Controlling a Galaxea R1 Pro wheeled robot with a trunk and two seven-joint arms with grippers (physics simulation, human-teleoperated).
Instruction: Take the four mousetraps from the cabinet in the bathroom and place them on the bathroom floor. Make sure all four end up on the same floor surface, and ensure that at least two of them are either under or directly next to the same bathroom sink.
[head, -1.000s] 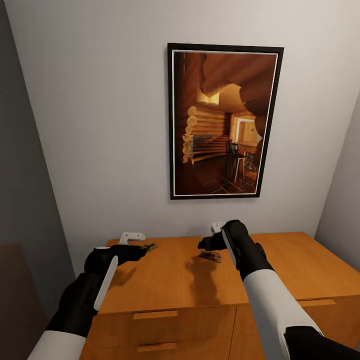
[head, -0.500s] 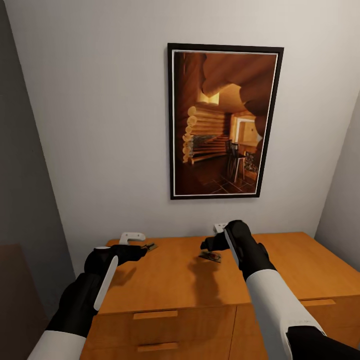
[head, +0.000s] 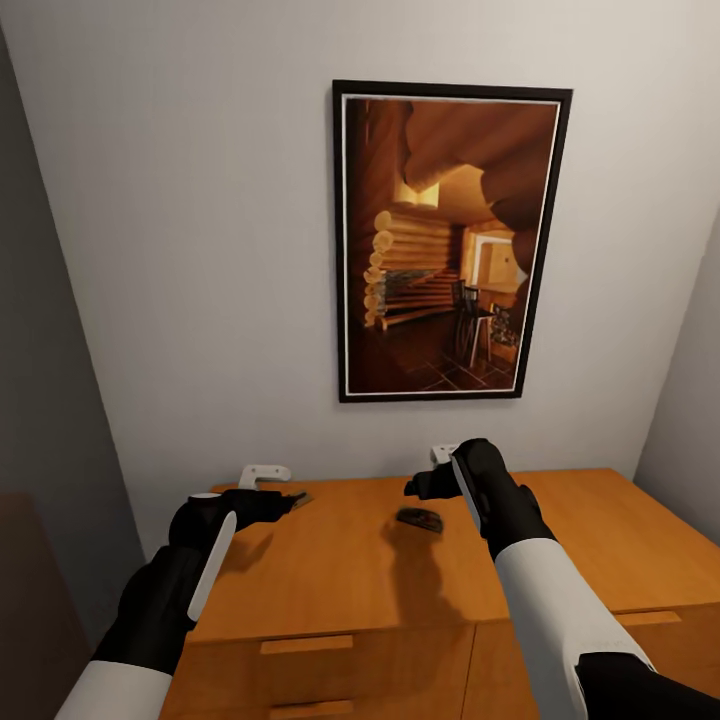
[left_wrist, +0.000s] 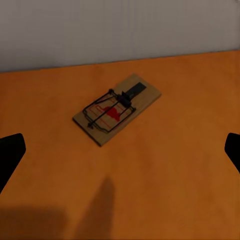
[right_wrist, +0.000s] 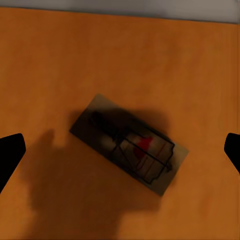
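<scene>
Two mousetraps lie flat on the orange-brown cabinet (head: 340, 560) top. One mousetrap (head: 419, 519) lies just below my right gripper (head: 431, 472), in the arm's shadow. The right wrist view looks straight down on this mousetrap (right_wrist: 129, 144), which sits between the spread black fingertips (right_wrist: 10, 154) without touching them; the gripper is open. The other mousetrap (head: 298, 497) lies just past my left gripper (head: 275, 489). In the left wrist view that mousetrap (left_wrist: 117, 109) lies ahead of the wide-apart fingertips (left_wrist: 9, 156); this gripper is open too.
A framed picture (head: 450, 240) of a log-cabin interior hangs on the white wall behind the cabinet. A grey wall (head: 40, 400) closes in on the left and another wall (head: 690, 400) on the right. Drawer handles (head: 297, 645) show on the cabinet front.
The whole picture has shifted a little, so the camera moved. My right gripper drifted slightly right over its mousetrap, which now lies in darker shadow. The left arm is unchanged.
</scene>
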